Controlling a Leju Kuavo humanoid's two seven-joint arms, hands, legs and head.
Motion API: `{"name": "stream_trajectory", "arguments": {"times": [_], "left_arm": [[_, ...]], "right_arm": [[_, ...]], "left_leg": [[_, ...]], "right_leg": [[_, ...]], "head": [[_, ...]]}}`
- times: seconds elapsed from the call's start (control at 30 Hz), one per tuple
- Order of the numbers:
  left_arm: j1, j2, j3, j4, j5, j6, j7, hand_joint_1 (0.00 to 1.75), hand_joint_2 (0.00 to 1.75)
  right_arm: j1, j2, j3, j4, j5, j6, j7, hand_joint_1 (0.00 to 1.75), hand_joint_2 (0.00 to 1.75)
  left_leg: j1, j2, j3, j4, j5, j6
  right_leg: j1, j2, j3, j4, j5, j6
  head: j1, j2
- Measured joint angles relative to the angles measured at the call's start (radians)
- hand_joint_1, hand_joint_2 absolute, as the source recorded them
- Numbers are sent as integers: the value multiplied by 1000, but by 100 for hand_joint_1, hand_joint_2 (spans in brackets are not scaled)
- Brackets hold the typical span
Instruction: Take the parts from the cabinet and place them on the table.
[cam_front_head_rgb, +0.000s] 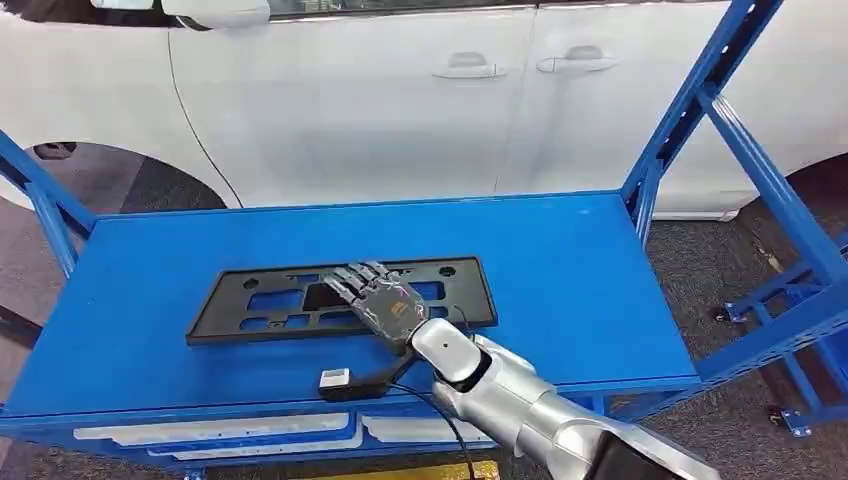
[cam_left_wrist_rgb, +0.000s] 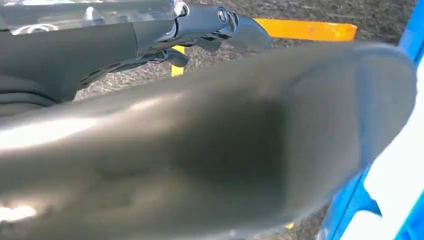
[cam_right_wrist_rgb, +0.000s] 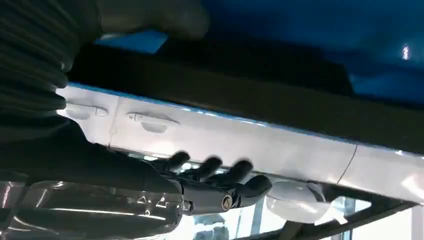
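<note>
A flat black part, a long rectangular frame with several cut-outs, lies on the blue desk. It sits left of the desk's centre and nearer the front edge than the back edge, with its long sides roughly parallel to the front edge.

The right hand reaches in over the front edge on a silver arm and lies over the middle of the part, palm down. Its fingers are extended and spread flat across the frame, not curled around it. The head view shows them over the part and seemingly resting on it, but no grasp is visible; the hand is released. In the right wrist view the dark finger ends stand apart from one another, with the part's dark edge running as a band close to the camera.

A small black and white wrist unit with a cable sits at the front edge of the desk, just below the part.

The left hand is seen in the left wrist view, over dark floor with a yellow stripe. Whether its fingers are released or clenched cannot be told.

Behind the desk's back edge stands a white car. Blue frame struts rise at the back right corner.
</note>
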Motion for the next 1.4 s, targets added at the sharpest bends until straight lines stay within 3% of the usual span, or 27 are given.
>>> {"name": "stream_trajectory", "arguments": {"times": [0.07, 0.1, 0.13, 0.2, 0.27, 0.33, 0.37, 0.5, 0.53, 0.57, 0.67, 0.7, 0.73, 0.77, 0.83, 0.87, 0.9, 0.93, 1.03, 1.1, 1.13, 1.17, 1.2, 1.23, 1.3, 1.37, 1.4], "left_arm": [[-2, 0, -1, 0, 0, -1, -1, 0, 0], [-3, 0, -1, 0, 0, -1, -1, 0, 0], [-3, 0, -1, 0, 0, -1, -1, 0, 0], [-2, 0, -2, 0, 0, -1, -1, 0, 0], [-2, 0, -3, 0, 0, -1, -1, 0, 0], [-3, 0, -3, 0, 0, -1, -2, 0, 0], [-3, 0, -4, 0, 0, -1, -2, 0, 0], [-3, 0, -5, 0, 0, -1, -4, 0, 0], [-4, 0, -5, 0, 0, -1, -8, 0, 0], [-4, 0, -5, 0, 0, -2, -11, 0, 0], [-2, 0, -6, 0, -4, 2, -39, 0, 0], [-1, 0, -8, 0, -12, 7, -59, 0, 175], [0, 0, -14, 0, -14, 11, -84, 0, 175], [-1, 0, -16, 0, -14, 11, -98, 0, 175], [-1, 2, -17, 0, -12, 12, -112, 0, 175], [-2, 2, -17, 1, -10, 12, -119, 0, 175], [-4, 2, -17, 1, -9, 11, -122, 0, 175], [-5, 2, -17, 1, -8, 11, -124, 0, 175], [-2, 2, -17, 1, -2, 24, -123, 0, 175], [-3, 0, -17, 2, 0, 27, -123, 0, 175], [-4, 0, -17, 2, 0, 30, -122, 0, 175], [-4, 1, -17, 2, 0, 32, -120, 0, 175], [-4, 1, -17, 2, 0, 38, -118, 0, 175], [-3, 1, -16, 3, 0, 40, -117, 0, 175], [1, 1, -16, 3, 0, 38, -118, 0, 175], [-1, 1, -16, 3, 0, 40, -127, 0, 175], [-3, 1, -16, 3, 0, 41, -135, 0, 175]], "right_arm": [[-1, 0, -6, 8, -4, 4, 0, 175, 175], [-1, 0, -8, 11, -5, 6, -1, 175, 175], [1, 0, -10, 17, -6, 13, -3, 175, 175], [6, 0, -11, 26, -8, 20, -6, 175, 175], [7, 0, -12, 29, -10, 22, -6, 175, 175], [2, 1, -18, 29, -10, 26, -6, 175, 175], [0, 2, -19, 29, -10, 28, -8, 175, 175], [-3, 8, -24, 29, -10, 38, -14, 175, 175], [-4, 11, -26, 27, -10, 39, -15, 175, 175], [-4, 11, -27, 26, -10, 41, -15, 175, 175], [-2, 14, -29, 22, -10, 41, -16, 175, 175], [1, 13, -31, 19, -10, 41, -16, 175, 175], [4, 12, -36, 14, -10, 41, -17, 175, 175], [6, 10, -41, 6, -10, 41, -17, 175, 175], [9, 8, -51, -13, -12, 41, -18, 175, 175], [9, 6, -58, -25, -15, 41, -18, 175, 175], [8, 3, -65, -37, -18, 41, -18, 175, 175], [8, 2, -70, -45, -19, 40, -18, 175, 175], [24, -8, -87, -93, -26, 37, -21, 175, 175], [30, -19, -106, -142, -29, 37, -22, 175, 175], [30, -21, -111, -156, -29, 36, -24, 175, 175], [33, -24, -113, -163, -32, 35, -26, 175, 175], [45, -30, -119, -179, -60, 29, -44, 175, 175], [61, -43, -130, -213, -106, 24, -70, 175, 175], [95, -65, -168, -309, -270, 26, -154, 175, 175], [114, -83, -227, -429, -505, 91, -260, 175, 175], [128, -98, -267, -499, -686, 165, -334, 175, 175]], "left_leg": [[3, 3, 4, -7, 5, 12], [3, 3, 2, -6, 5, 17], [1, 4, 1, -6, 5, 19], [0, 4, 0, -4, 5, 19], [0, 2, 1, 0, 3, 18], [0, 0, 3, 5, -2, 14], [-3, 0, 0, 9, -5, 9], [-2, 1, 1, 8, -6, -14], [-1, 1, -3, 15, -13, -20], [0, 2, -11, 42, -35, -26], [4, 2, -112, 266, -145, -40], [5, 2, -140, 323, -157, -43], [7, 2, -142, 323, -142, -44], [8, 2, -120, 277, -109, -44], [11, 3, -37, 110, -24, -42], [13, 3, 0, 28, -8, -39], [6, 2, 7, 11, -14, -35], [6, 0, 3, 17, -15, -22], [10, 1, 1, 9, -9, -3], [9, 2, 1, 8, -7, 4], [7, 5, 0, 8, -7, 15], [5, 5, -1, 8, -7, 16], [4, 5, -1, 9, -8, 17], [4, 4, 0, 10, -9, 19], [3, 1, 2, 14, -13, 19], [1, 1, 8, 18, -20, 14], [-2, 1, 8, 20, -23, 9]], "right_leg": [[-4, -1, -20, 49, -40, 8], [-4, -1, -49, 109, -74, 9], [-5, -1, -100, 217, -122, 11], [-5, -1, -153, 322, -146, 13], [-5, -2, -119, 246, -85, 10], [-4, -2, -28, 61, 1, -1], [-1, -3, -7, 17, -6, -7], [7, -1, -9, 10, -1, -21], [-3, -3, -4, 1, 4, -28], [-4, -4, -2, -1, 5, -30], [-4, -5, -3, 0, 4, -35], [-4, -6, -3, 0, 4, -35], [-4, -5, -3, 0, 4, -35], [-4, -5, -2, 1, 4, -34], [-5, -3, 3, 1, 1, -30], [-4, -2, 4, 2, -1, -25], [4, 1, -2, 9, -3, -17], [2, 2, -7, 8, 1, -11], [3, 2, -8, 10, -4, 4], [-2, 0, -38, 75, -50, 12], [-2, 0, -79, 162, -95, 14], [-2, 0, -118, 245, -130, 14], [-3, 0, -158, 327, -155, 15], [-3, 0, -170, 349, -153, 15], [-3, 0, -135, 267, -94, 9], [-3, -1, -50, 89, -4, -1], [2, -2, -23, 33, -2, -5]], "head": [[2, 0], [1, 0], [1, 0], [1, 0], [1, 0], [1, 0], [1, 0], [0, 0], [1, 0], [-1, 0], [-1, 0], [-2, 0], [-1, 0], [-2, 0], [-2, 0], [-1, 0], [-1, 0], [0, 0], [1, 0], [6, 0], [6, 0], [6, 0], [6, 0], [6, 0], [6, 0], [6, 0], [6, 0]]}}
